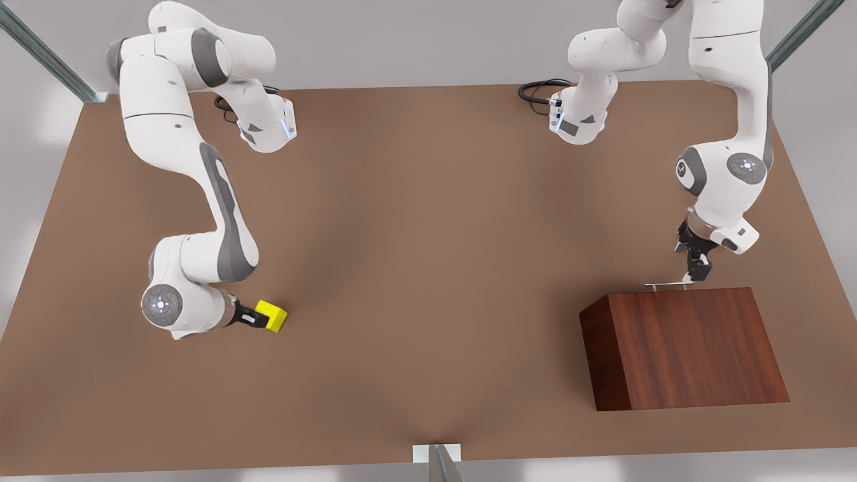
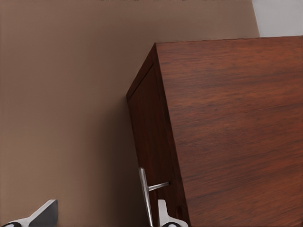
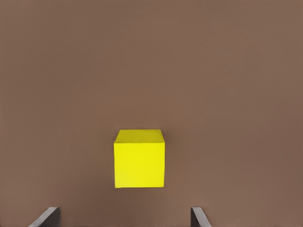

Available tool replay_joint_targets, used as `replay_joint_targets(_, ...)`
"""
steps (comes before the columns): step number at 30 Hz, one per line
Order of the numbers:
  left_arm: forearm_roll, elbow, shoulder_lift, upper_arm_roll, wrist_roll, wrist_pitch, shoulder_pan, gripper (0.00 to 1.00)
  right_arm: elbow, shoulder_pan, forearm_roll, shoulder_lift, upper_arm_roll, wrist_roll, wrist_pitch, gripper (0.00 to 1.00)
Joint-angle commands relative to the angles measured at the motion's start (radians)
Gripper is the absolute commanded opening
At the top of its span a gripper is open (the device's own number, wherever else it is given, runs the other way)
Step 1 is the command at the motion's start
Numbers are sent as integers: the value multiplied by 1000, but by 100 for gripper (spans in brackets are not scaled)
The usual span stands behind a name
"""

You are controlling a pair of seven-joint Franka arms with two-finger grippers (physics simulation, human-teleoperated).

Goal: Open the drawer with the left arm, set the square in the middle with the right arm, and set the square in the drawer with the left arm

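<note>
The drawer sits shut in the wood-grain box, which stands at the front view's right. Its silver bar handle sticks out on the box's far side. My left gripper hangs right at that handle. In the left wrist view the handle lies between the spread fingertips of the left gripper, which is open. The square, a yellow cube, rests on the table at the front view's left. My right gripper is low and open, the square just ahead of its fingertips and untouched.
The brown tabletop stretches bare between the two arms. Both arm bases stand at the far edge. A metal post rises at the near edge's centre.
</note>
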Motion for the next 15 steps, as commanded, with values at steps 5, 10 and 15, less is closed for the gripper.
replay_joint_targets(5,0,0,3,-2,0,11,-16,100,-14,14,31,47,0,18,30,100)
replay_joint_targets(10,0,0,20,-2,0,46,-18,100,-72,-41,12,87,-9,-92,139,100)
replay_joint_targets(15,2,0,48,-2,0,43,-20,100,-90,-35,49,94,-3,-89,168,100)
